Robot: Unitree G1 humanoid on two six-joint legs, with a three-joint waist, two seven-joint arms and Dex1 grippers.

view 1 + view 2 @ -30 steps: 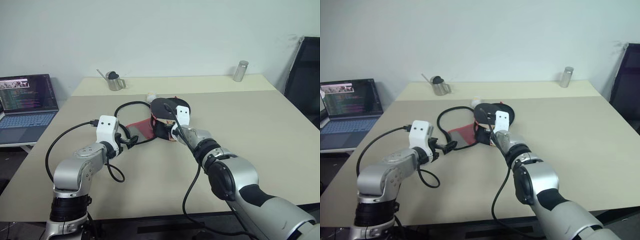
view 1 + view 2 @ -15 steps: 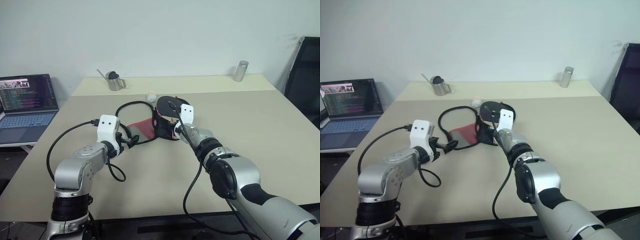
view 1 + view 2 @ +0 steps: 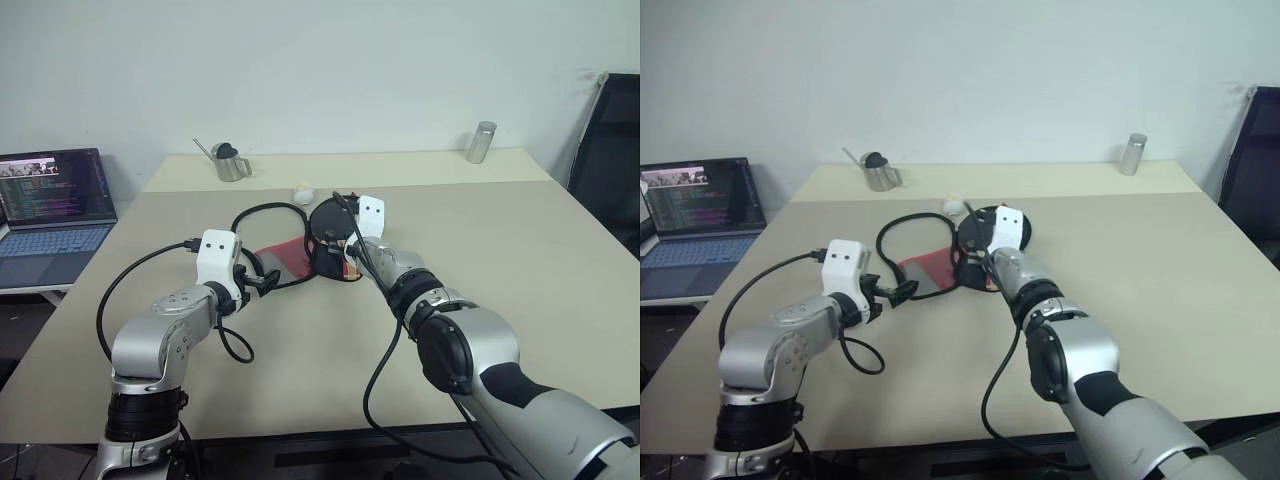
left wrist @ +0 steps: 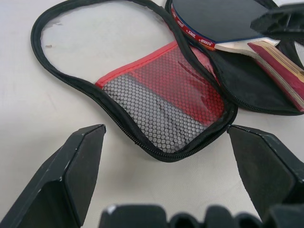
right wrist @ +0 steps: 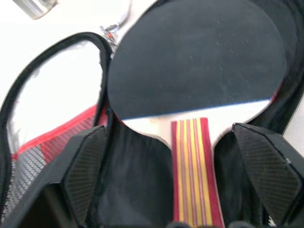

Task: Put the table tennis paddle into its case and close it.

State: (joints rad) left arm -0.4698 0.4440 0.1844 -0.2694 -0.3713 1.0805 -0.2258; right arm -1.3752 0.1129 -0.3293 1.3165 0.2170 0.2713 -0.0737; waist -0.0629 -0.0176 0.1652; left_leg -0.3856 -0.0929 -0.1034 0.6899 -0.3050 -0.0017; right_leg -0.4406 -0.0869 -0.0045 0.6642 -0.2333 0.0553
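The case (image 4: 164, 116) lies unzipped on the table, its red mesh flap spread toward my left gripper and its zip looping out beyond. In the case's black half rests the table tennis paddle (image 5: 197, 59), black face up, striped handle (image 5: 194, 166) pointing back at my right gripper. My right gripper (image 5: 168, 130) is open, a finger standing on each side of the handle without touching it. Just short of the red flap (image 3: 283, 255), my left gripper (image 3: 264, 283) hovers open and holds nothing.
A laptop (image 3: 55, 205) sits on a side desk at the left. A metal pitcher (image 3: 230, 162) and a metal canister (image 3: 481, 142) stand on the far table, a small white ball (image 3: 302, 192) near the case. A black chair (image 3: 610, 150) is at the right.
My right gripper has opened and let go of the paddle's handle, rising slightly. The paddle, tilted up before, now lies flatter in the case. The left arm has stayed put.
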